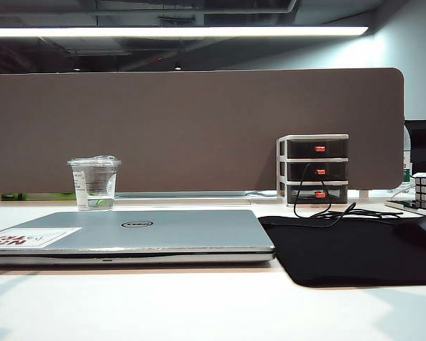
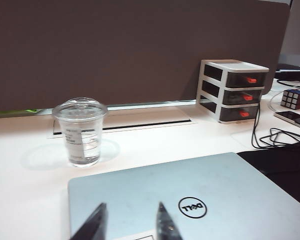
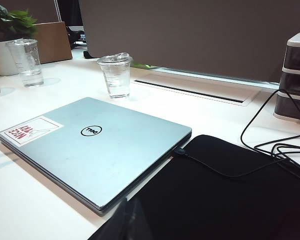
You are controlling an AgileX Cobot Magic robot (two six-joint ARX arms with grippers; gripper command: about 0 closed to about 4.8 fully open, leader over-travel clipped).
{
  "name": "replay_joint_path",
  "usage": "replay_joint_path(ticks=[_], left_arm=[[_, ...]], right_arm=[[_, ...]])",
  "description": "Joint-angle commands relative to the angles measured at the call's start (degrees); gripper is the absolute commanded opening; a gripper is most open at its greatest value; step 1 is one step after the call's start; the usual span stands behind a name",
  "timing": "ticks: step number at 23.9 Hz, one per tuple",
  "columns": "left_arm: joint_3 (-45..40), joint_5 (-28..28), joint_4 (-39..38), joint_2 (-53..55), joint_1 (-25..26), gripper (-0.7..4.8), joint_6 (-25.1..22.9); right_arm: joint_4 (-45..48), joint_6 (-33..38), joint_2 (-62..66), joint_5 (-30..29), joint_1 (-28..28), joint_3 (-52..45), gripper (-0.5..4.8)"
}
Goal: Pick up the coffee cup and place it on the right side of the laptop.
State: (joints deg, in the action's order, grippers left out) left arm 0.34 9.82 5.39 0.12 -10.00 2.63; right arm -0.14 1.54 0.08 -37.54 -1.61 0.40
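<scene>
My left gripper (image 2: pixel 130 222), parted and empty over the closed silver-grey Dell laptop (image 2: pixel 200 195), faces the lidded clear plastic coffee cup (image 2: pixel 81 131) for pickup; my right gripper is shut and empty.

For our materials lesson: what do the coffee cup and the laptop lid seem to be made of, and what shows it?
Coffee cup: clear, glossy thin plastic, probably; the desk shows through its walls.
Laptop lid: matte silver-grey, likely brushed metal or painted plastic; soft sheen, no sharp reflections.
</scene>
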Motion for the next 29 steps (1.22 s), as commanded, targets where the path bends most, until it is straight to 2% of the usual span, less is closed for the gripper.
replay_joint_path(ticks=[1,4,5,7,8,16,21,26,29], left_arm=[[0.09,-1.27,1.11,0.00,0.13,1.34,0.81],[0.07,-6.16,-1.22,0.00,0.13,1.35,0.85],[0.07,-9.94,-2.89,0.00,0.13,1.75,1.46],[0.07,-12.98,-3.06,0.00,0.15,3.33,2.27],[0.07,-13.35,-2.95,0.00,0.15,3.57,2.32],[1.31,-13.51,-2.27,0.66,0.15,3.67,3.28],[4.00,-13.66,-0.87,5.92,0.17,3.63,-1.09],[6.23,-12.50,12.33,21.14,2.86,3.64,-2.67],[9.05,-4.46,22.60,34.03,10.58,3.77,-2.62]], right_arm=[[0.39,0.17,-0.07,-0.11,0.02,-0.37,-0.01],[0.39,0.17,-0.07,-0.11,0.02,-0.37,-0.01],[0.39,0.17,-0.07,-0.11,0.02,-0.37,-0.01],[0.37,0.17,-0.07,-0.11,0.02,-0.37,-0.01],[0.37,0.17,-0.07,-0.11,0.02,-0.37,-0.01],[0.35,0.17,-0.07,-0.11,0.02,-0.37,-0.01],[0.20,0.17,-0.07,-0.11,0.04,-0.37,-0.01],[-0.09,0.17,-0.07,-0.11,0.04,-0.37,-0.01],[-0.11,0.17,-0.07,-0.11,0.07,-0.37,-0.01]])
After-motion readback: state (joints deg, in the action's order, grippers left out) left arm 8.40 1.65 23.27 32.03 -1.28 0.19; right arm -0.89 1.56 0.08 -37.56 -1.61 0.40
